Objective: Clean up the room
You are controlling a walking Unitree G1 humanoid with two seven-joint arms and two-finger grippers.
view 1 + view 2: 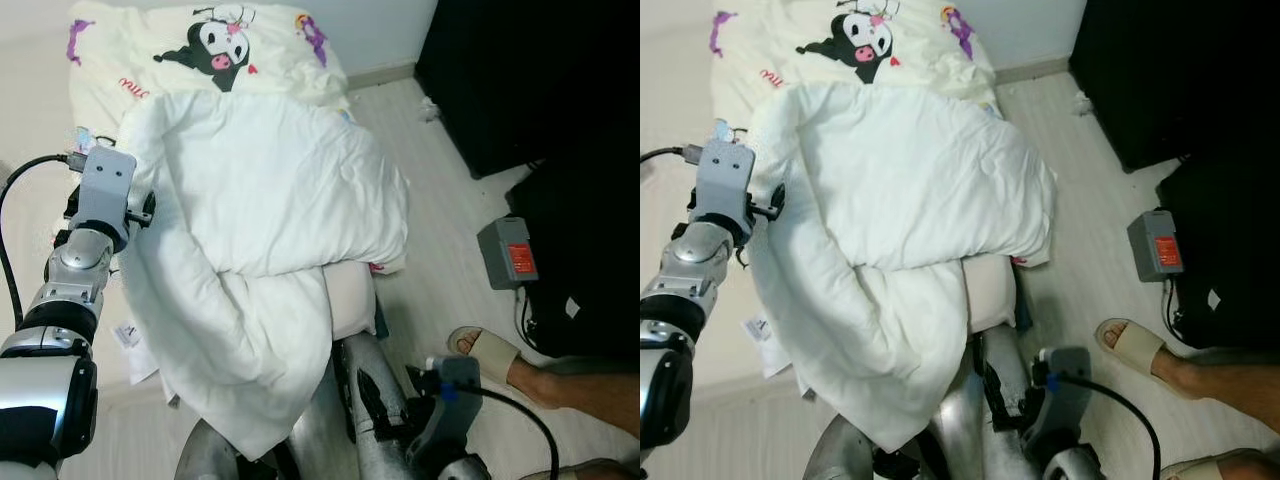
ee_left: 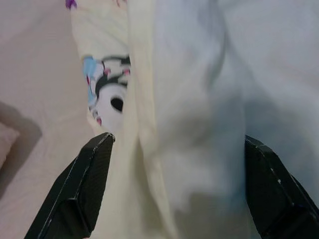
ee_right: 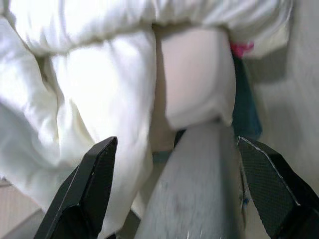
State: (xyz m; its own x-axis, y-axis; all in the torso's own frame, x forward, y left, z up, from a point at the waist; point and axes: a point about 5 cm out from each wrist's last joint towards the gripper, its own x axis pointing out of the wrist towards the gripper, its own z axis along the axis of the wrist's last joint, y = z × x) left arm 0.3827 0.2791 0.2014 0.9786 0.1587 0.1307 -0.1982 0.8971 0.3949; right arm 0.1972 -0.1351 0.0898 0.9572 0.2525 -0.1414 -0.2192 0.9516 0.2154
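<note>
One white duvet [image 1: 270,250] lies bunched across the mattress [image 1: 30,120], its folded edge spilling toward pale floor [image 1: 440,210]. Our left gripper [image 2: 177,164] spreads wide over its edge, empty. Our right gripper [image 3: 174,169] gapes low, empty. A person's sandalled foot [image 1: 500,360] is cut off beside black furniture [image 1: 540,70].

Place: bedroom in a home.
Bedding: white duvet [image 1: 270,230] heaped on a low mattress, directly ahead of both spread-fingered grippers.
Pillowcase: cream pillow [image 1: 200,45] with cartoon print, beyond the left gripper [image 2: 174,189].
Floor: pale wood-look flooring [image 1: 440,230], off to the side of the right gripper [image 3: 174,189].
Occupant: sandalled foot [image 1: 490,355] near the right arm.
Furniture: black cabinet [image 1: 520,70] by the wall.
</note>
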